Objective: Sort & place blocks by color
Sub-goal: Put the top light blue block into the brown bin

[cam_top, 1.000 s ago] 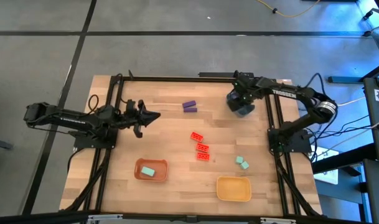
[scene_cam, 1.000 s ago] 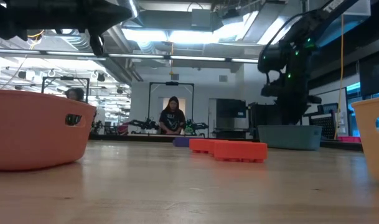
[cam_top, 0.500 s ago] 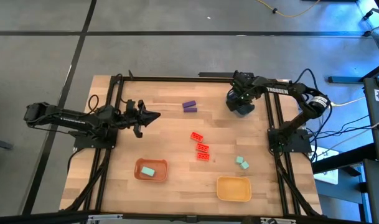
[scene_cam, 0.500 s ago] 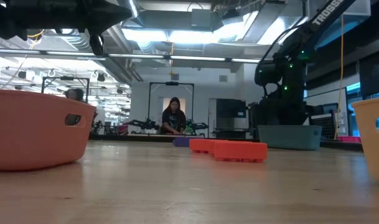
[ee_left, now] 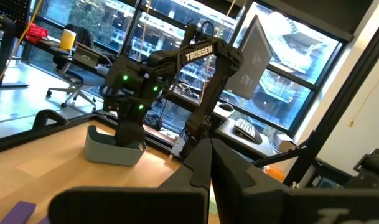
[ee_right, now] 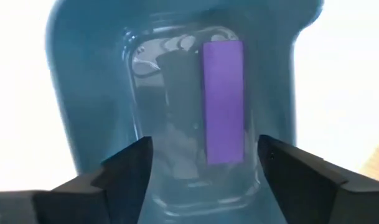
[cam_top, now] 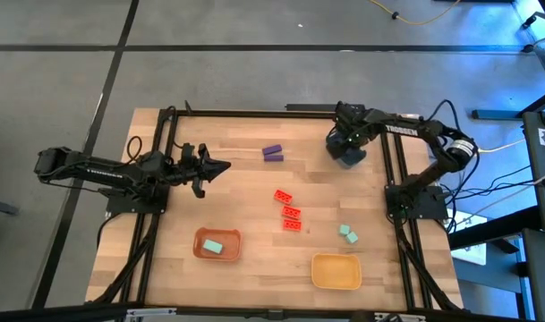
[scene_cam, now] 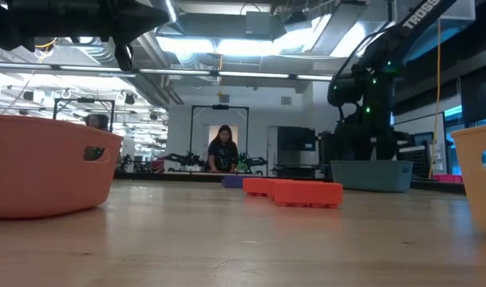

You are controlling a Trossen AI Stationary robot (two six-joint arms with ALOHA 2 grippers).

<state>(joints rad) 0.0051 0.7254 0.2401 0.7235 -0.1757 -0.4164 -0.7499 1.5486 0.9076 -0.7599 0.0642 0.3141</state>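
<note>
since a second ago the right claw [ee_right: 205,158] has dropped lower over the blue-grey cup [cam_top: 347,154] at the surface's [cam_top: 245,188] far right and spread its fingers; a purple bar [ee_right: 223,101] now lies loose inside the cup. the left claw [cam_top: 220,167] hangs at the left, fingers pressed together on nothing. two purple bars [cam_top: 272,153] sit mid-far, three red blocks [cam_top: 290,211] in the centre, two teal cubes [cam_top: 347,234] nearer right, one teal cube [cam_top: 214,245] in the orange tray [cam_top: 199,249], beside a yellow tray [cam_top: 336,273].
</note>
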